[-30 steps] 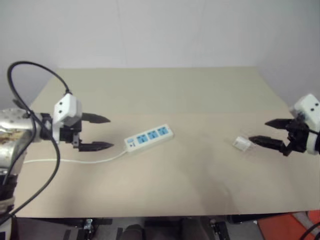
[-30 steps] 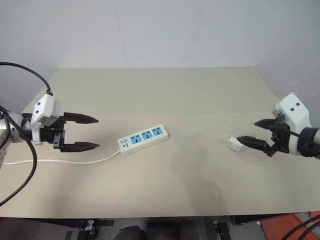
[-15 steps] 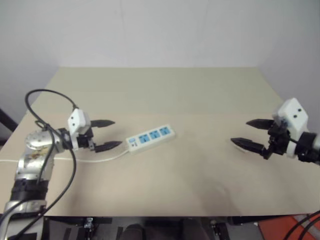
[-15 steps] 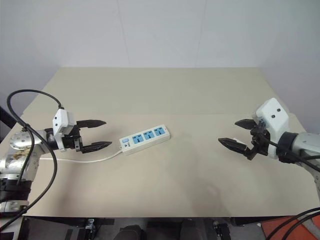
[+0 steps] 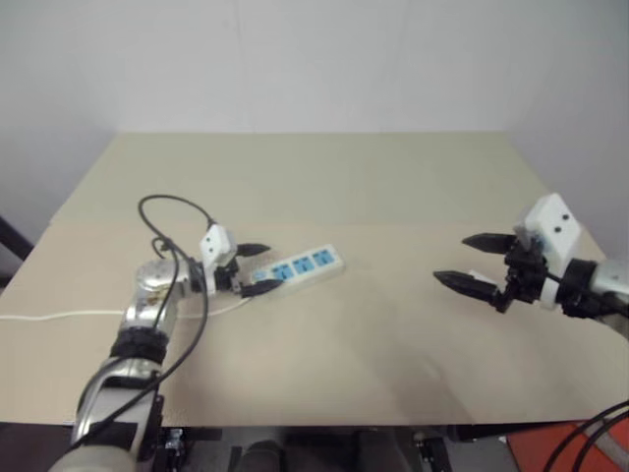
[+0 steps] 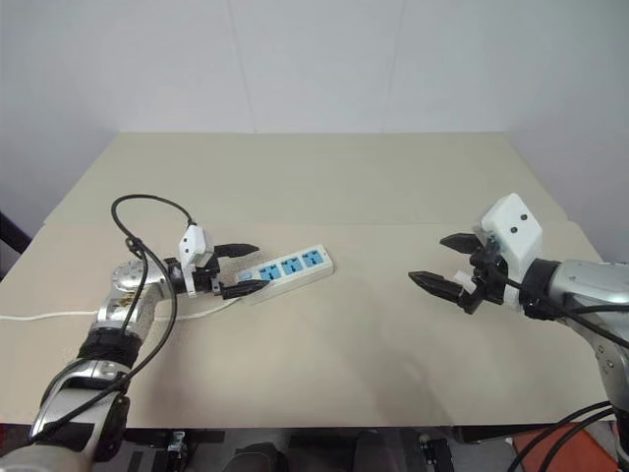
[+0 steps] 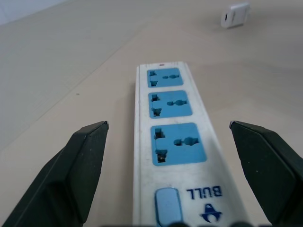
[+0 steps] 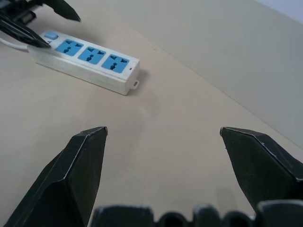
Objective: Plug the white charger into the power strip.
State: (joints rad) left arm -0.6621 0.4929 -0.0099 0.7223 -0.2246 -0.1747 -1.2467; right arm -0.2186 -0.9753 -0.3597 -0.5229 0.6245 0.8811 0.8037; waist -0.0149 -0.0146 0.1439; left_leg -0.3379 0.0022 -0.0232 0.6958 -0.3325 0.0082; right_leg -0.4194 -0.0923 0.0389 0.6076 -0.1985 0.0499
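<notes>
Jaws of both grippers are held wide apart, and nothing is gripped by either. The strip [image 5: 295, 267] is laid flat on the table [image 5: 344, 177], left of centre, with its three blue sockets facing up and its cord [image 5: 59, 316] led off to the left edge. The left gripper [image 5: 273, 267] is placed at the strip's switch [image 7: 168, 208] end, one finger to each long side; contact with the casing cannot be told.

The charger [image 7: 235, 14] is seen lying on the table well beyond the strip's far end, on the right side, near the right gripper [image 5: 450, 258]. It lies below that gripper's fingers, but whether it is between them as seen from above cannot be made out.

The charger is judged to be light, rigid and smooth-sided, so it is likely to be pushed along the table or slipped from a loose grip. It is best taken by two flat opposite faces, squarely across the body, with the prong end left free. The strip is likewise judged light and stiff and could be slid by insertion force; it is best braced across its long sides.
</notes>
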